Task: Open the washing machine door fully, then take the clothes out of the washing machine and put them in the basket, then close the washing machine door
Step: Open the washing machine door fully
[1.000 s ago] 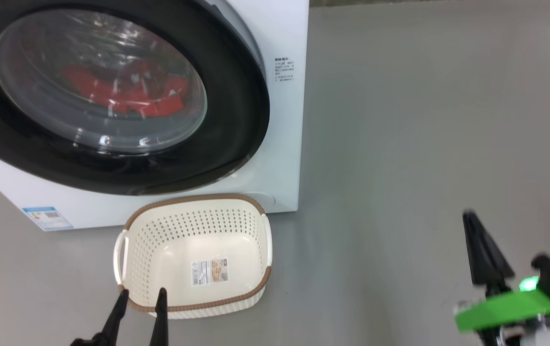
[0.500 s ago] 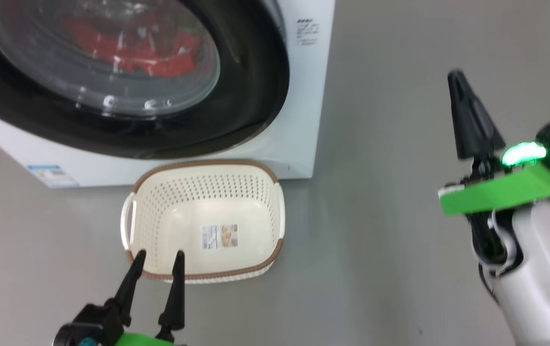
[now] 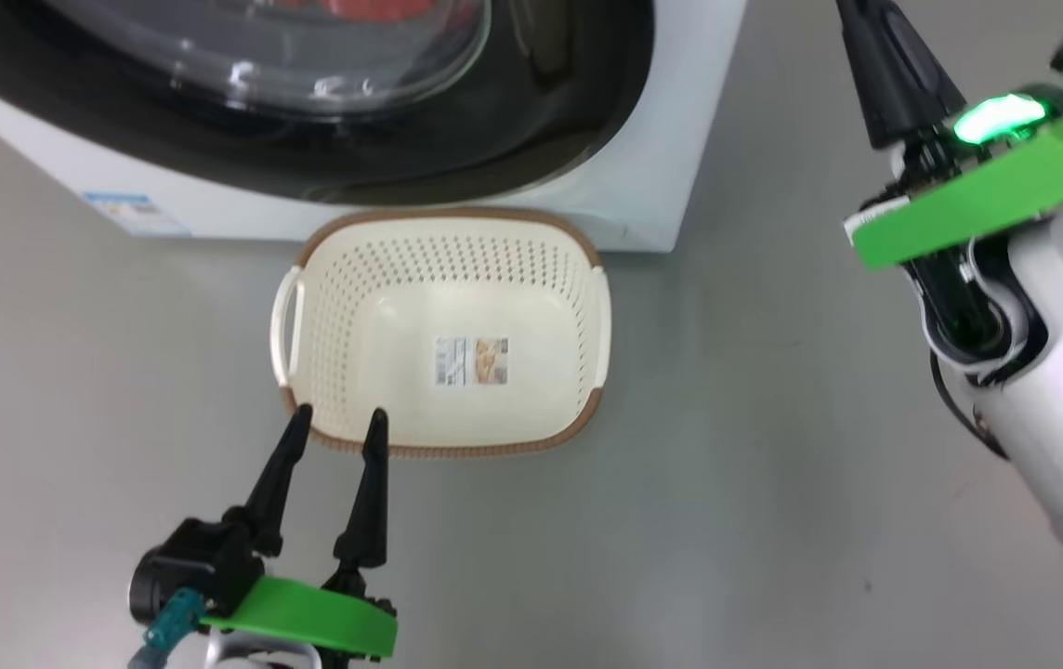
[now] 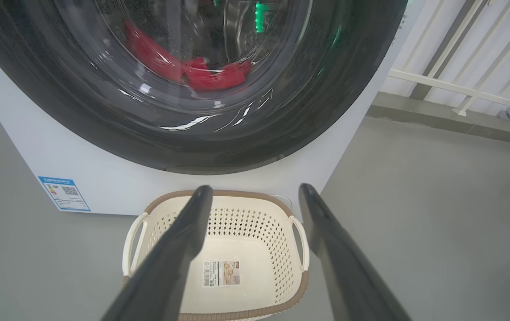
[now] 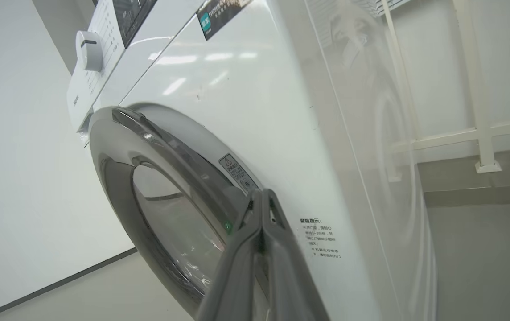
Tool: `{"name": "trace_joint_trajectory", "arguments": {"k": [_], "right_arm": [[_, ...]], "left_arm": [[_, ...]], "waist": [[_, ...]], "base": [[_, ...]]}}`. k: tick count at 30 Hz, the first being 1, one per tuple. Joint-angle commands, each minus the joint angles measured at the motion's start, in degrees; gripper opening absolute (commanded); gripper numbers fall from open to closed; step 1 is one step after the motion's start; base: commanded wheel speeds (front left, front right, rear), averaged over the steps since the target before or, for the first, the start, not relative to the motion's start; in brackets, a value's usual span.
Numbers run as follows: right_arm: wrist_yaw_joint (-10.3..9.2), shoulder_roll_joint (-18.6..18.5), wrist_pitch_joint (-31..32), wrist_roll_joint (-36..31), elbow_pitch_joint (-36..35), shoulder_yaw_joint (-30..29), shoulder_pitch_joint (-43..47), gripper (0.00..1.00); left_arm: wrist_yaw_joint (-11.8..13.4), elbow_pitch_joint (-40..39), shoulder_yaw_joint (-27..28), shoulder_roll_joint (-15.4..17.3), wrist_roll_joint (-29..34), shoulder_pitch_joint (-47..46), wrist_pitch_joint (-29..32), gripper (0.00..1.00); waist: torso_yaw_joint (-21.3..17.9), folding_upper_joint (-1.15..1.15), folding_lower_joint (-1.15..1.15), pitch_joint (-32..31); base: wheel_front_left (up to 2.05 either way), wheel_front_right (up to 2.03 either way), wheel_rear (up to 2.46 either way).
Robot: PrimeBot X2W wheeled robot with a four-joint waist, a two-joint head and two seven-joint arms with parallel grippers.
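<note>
Head view, from the left: the left gripper (image 3: pixel 337 416) sits at the lower left, its two dark fingers spread apart and holding nothing. Their tips reach the near brown rim of the basket (image 3: pixel 457 269); whether they touch it cannot be told. In the left wrist view the same spread left gripper (image 4: pixel 255 189) frames the basket (image 4: pixel 255 223) between its fingers.

The basket stands on the grey floor (image 3: pixel 773 465), just in front of the washing machine (image 3: pixel 662 139). On its bottom is a paper label (image 3: pixel 471 360) with a barcode and a small picture; its writing is too small to read.

Behind the basket, the washing machine door (image 3: pixel 513 121) stands ajar. Through its glass the red clothes (image 4: pixel 201 76) lie inside the drum. A blue sticker (image 4: pixel 63 194) with a QR code sits on the machine's lower left corner.

At the upper right of the head view, the right gripper (image 3: pixel 866 28) points upward beside the machine's right corner, with a green light (image 3: pixel 996 116) glowing at its wrist. In the right wrist view the right gripper (image 5: pixel 261 196) has its fingers pressed together, empty, with the tips at the right edge of the door (image 5: pixel 117 147). Just above the tips is a warning sticker (image 5: pixel 237 171) with a triangle, and to their right are lines of Chinese print (image 5: pixel 319 238), too fine to read. A round dial (image 5: pixel 88 51) sits on the control panel at the top.
</note>
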Motion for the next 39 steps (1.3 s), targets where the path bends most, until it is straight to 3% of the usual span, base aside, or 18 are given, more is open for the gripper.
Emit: {"name": "trace_joint_trajectory", "arguments": {"k": [1,11,20,29,39], "right_arm": [[0.44,-1.4,1.2,5.1,-1.3,4.1,-3.2,0.0],[0.44,-6.2,11.2,26.5,-4.3,11.3,-13.2,0.0],[0.44,-8.3,24.5,40.6,-4.1,8.7,-19.0,0.0],[0.44,-6.7,34.3,44.4,1.4,6.4,-23.1,0.0],[0.44,-4.7,38.1,43.2,5.3,4.6,-25.0,0.0]], "left_arm": [[0.5,-1.6,1.0,0.7,-0.8,-2.0,-0.5,1.0],[1.2,-1.9,-0.8,0.7,-2.4,-5.0,-0.5,1.0],[1.4,-2.1,-1.9,0.7,-3.4,-7.0,-0.5,1.0],[1.5,-2.1,-2.8,0.7,-4.0,-8.0,-0.5,1.0],[1.5,-1.9,-3.7,0.7,-4.7,-8.4,-0.5,1.0]], "waist": [[2.9,0.0,0.0,4.0],[4.5,0.0,0.0,8.4],[5.8,0.0,0.0,11.5],[6.8,0.0,0.0,12.9],[7.7,0.0,0.0,13.2]], "base": [[0.0,0.0,0.0],[0.0,0.0,0.0],[0.0,0.0,0.0],[0.0,0.0,0.0],[0.0,0.0,0.0]]}}
